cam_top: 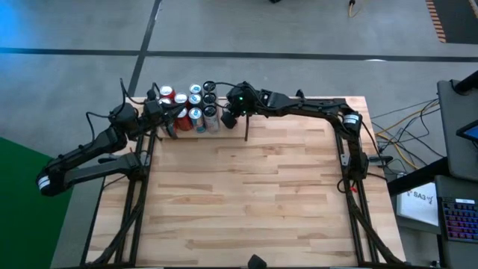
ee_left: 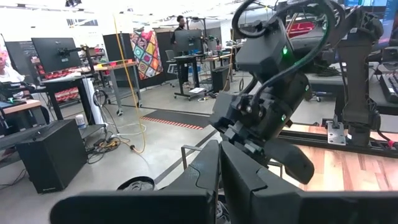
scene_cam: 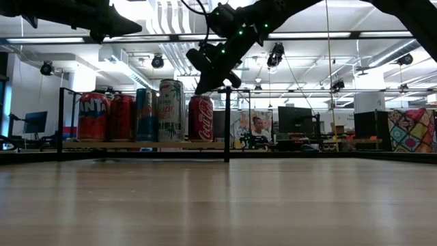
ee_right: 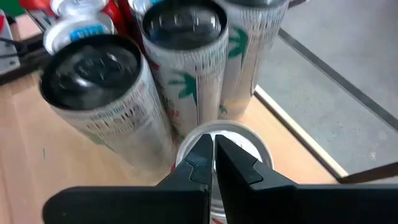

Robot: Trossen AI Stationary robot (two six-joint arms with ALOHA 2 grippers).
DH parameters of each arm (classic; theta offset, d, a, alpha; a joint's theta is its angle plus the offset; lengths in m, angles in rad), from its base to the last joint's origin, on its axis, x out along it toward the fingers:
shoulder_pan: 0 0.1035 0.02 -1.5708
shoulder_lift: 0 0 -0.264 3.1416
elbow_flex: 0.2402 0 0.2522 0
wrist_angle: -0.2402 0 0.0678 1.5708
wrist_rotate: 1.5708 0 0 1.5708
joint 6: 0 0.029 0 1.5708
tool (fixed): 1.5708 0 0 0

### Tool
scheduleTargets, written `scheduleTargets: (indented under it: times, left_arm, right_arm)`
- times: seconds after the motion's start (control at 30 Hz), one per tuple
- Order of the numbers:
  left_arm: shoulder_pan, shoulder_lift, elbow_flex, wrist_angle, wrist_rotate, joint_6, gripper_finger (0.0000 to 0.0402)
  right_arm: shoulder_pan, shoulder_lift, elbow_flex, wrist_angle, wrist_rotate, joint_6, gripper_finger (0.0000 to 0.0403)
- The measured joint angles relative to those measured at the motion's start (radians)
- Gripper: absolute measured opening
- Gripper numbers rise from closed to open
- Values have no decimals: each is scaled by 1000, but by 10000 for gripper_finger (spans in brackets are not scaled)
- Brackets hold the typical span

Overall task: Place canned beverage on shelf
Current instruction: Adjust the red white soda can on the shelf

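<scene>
Table (cam_top: 261, 194): big pale wood top, bare across the middle and near side.
Shelf (scene_cam: 143, 145): sits along the table's far edge, a light plank framed by thin black rods, one upright divider rod (scene_cam: 227, 123) at its right end.
Left arm (cam_top: 89, 153): reaching in from the left, its gripper (cam_top: 168, 123) over the left part of the can cluster, fingers pressed together, nothing in them.
Right arm (cam_top: 314, 108): stretched along the far edge, its gripper (ee_right: 213, 152) hanging right above a silver can top (ee_right: 245, 140), fingers closed tight, empty.
Cans (cam_top: 190, 108): packed in a cluster on the shelf, upright; red ones, tall pale ones (ee_right: 186, 68) with green palm prints.
Red cola can (scene_cam: 201, 118): rightmost in the row, just beside the divider rod, directly under the right gripper.
</scene>
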Motion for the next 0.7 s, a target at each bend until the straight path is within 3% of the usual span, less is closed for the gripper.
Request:
scheduleTargets:
  times: [0.7]
  left_arm:
    - [0,0,0,6,0,-6,0]
  right_arm:
    - [7,-14,0,-97,82,42,9]
